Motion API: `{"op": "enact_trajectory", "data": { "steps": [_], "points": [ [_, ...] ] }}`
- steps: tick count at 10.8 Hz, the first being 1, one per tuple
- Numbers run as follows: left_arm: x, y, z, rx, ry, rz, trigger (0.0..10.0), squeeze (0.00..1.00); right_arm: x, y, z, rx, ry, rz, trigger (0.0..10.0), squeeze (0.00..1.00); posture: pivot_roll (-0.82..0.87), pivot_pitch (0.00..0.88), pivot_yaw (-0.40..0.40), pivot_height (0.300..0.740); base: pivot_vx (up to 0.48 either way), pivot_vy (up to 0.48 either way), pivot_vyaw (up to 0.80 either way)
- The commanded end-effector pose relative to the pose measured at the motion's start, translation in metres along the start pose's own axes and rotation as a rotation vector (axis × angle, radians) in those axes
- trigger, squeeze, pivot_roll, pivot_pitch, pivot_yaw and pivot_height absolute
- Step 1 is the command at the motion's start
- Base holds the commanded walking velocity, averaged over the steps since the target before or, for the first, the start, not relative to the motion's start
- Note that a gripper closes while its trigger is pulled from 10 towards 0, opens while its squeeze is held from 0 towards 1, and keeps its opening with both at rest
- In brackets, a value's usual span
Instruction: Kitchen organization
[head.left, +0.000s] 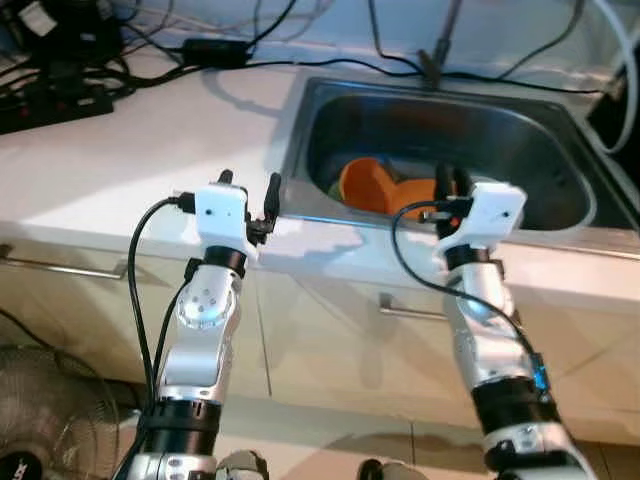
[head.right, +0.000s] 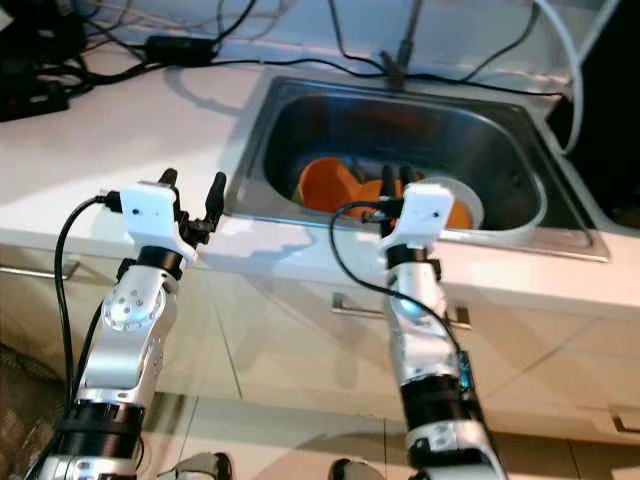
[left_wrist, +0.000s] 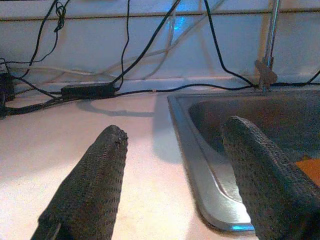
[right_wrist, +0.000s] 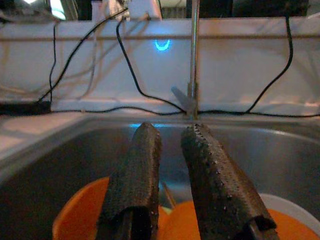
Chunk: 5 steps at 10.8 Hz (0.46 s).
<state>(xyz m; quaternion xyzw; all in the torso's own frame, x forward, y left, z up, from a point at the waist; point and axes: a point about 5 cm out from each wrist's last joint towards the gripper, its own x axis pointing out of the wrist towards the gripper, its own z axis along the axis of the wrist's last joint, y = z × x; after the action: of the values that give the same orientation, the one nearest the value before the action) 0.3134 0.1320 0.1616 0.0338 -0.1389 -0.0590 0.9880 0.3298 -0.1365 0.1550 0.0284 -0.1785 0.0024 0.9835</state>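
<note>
A steel sink (head.left: 560, 150) is set in the white counter (head.left: 120, 160). Inside it lie orange bowls (head.left: 368, 184) and a white bowl (head.right: 468, 206) with orange showing inside. My right gripper (head.left: 452, 184) hovers over the sink's front rim, just above the orange bowls (right_wrist: 75, 215); its fingers (right_wrist: 142, 165) stand nearly together with nothing between them. The white bowl's rim (right_wrist: 287, 207) shows beside them. My left gripper (head.left: 249, 190) is open over the counter's front edge, left of the sink rim (left_wrist: 200, 150), holding nothing.
A tap (head.left: 431, 58) stands behind the sink. Black cables, a power adapter (head.left: 214, 48) and a power strip (head.left: 52, 106) lie along the counter's back. Cabinet doors with metal handles (head.left: 62, 266) run below. A fan (head.left: 45, 415) stands on the floor at the left.
</note>
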Motion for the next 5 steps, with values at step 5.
{"op": "enact_trajectory", "data": {
  "steps": [5],
  "points": [
    [-0.0016,-0.0049,0.0066,0.010,-0.056,-0.006,10.0,0.00,-0.0014,0.0067,0.0046,-0.006,0.016,0.006,10.0,0.00,0.06,0.089,-0.043,0.740,0.000,-0.224,0.00]
  ]
}}
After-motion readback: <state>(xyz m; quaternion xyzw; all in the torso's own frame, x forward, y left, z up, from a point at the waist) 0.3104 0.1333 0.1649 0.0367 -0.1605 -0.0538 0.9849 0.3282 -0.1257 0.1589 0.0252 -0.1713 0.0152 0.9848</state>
